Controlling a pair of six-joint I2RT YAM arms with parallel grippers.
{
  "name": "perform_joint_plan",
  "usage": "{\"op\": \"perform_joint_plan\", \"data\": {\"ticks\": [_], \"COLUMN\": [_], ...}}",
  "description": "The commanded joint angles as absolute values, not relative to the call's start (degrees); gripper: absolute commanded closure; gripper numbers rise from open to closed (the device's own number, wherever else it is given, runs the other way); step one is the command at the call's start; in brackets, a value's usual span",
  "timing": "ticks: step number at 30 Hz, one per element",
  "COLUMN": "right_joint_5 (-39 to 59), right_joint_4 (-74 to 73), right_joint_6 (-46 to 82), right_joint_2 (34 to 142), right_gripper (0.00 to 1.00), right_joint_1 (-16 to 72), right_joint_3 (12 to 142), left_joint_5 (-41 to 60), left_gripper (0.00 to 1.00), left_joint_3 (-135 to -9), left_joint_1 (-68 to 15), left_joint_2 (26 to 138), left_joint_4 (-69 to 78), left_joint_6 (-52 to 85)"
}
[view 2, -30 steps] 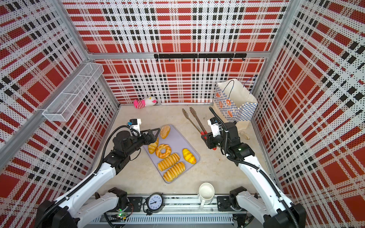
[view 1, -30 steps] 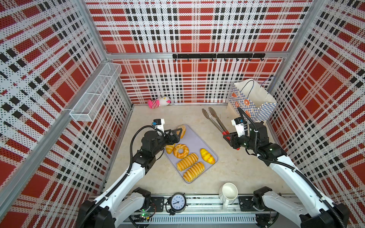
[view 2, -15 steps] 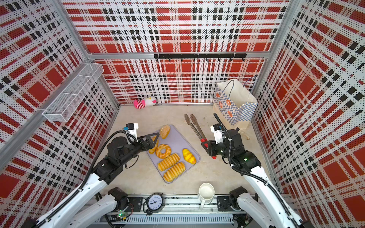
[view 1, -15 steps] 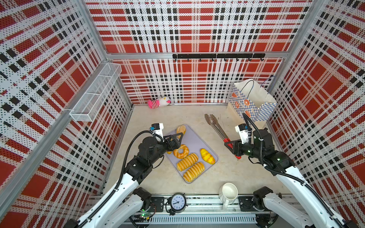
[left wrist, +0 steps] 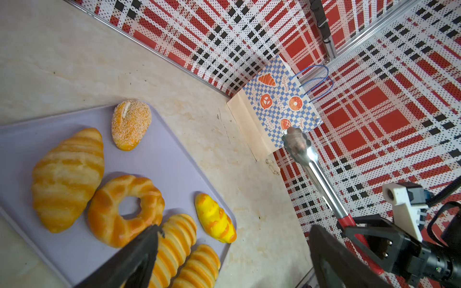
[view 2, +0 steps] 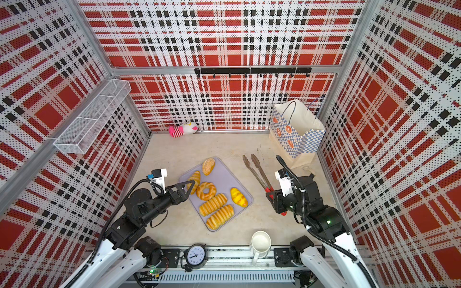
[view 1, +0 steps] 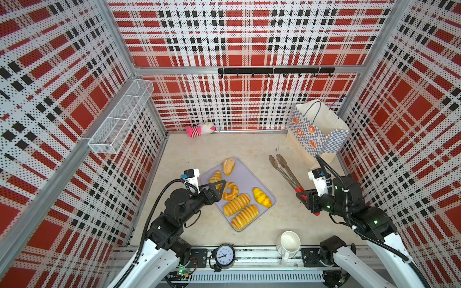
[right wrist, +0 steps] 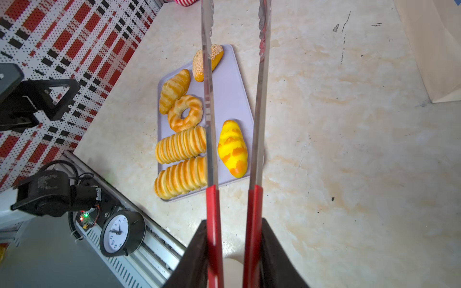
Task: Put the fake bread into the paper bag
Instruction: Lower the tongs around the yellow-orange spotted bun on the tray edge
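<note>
Cream paper bag [view 1: 311, 132], blue checks: upright in far right corner, mouth open, no bread seen inside.
Lilac tray [view 1: 245, 174], mid-table: six pieces of fake bread [view 1: 237, 204] on it, well apart from bag.
Steel tongs [view 1: 287, 172]: red handles pinched by right gripper [right wrist: 234, 234], tips empty, between tray and bag.
Left gripper [view 1: 217, 190]: jaws spread wide, empty, at tray edge beside croissant [view 1: 215, 177].
Judgement: nothing visibly bagged; all six visible pieces left.
</note>
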State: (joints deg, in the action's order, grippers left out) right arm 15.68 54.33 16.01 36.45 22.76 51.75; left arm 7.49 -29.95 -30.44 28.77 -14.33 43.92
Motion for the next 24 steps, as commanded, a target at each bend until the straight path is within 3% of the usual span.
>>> {"op": "perform_joint_plan", "data": {"ticks": [1, 9, 17, 24], "right_joint_5": [17.5, 19.1, 9.9, 6.8], "right_joint_4": [55.9, 49.6, 50.3, 53.1], "right_joint_6": [12.9, 12.8, 0.2, -9.0], "right_joint_2": [36.7, 45.6, 52.0, 46.0], "right_gripper": [0.68, 0.68, 0.66, 0.67], "right_joint_1": [23.1, 23.1, 23.2, 23.3], "right_joint_3": [53.3, 57.5, 63.7, 60.0], "left_joint_5": [11.5, 14.3, 18.3, 17.0], "left_gripper": [0.02, 0.01, 0.02, 0.00], "left_joint_3": [-28.5, -30.6, -31.0, -34.2], "left_joint_1": [-30.9, -30.8, -31.0, -30.9], "left_joint_2": [28.9, 42.6, 54.3, 55.5], "left_joint_4": [-11.8, -2.3, 5.2, 0.7], "left_joint_6": [44.4, 43.4, 42.3, 36.6]}}
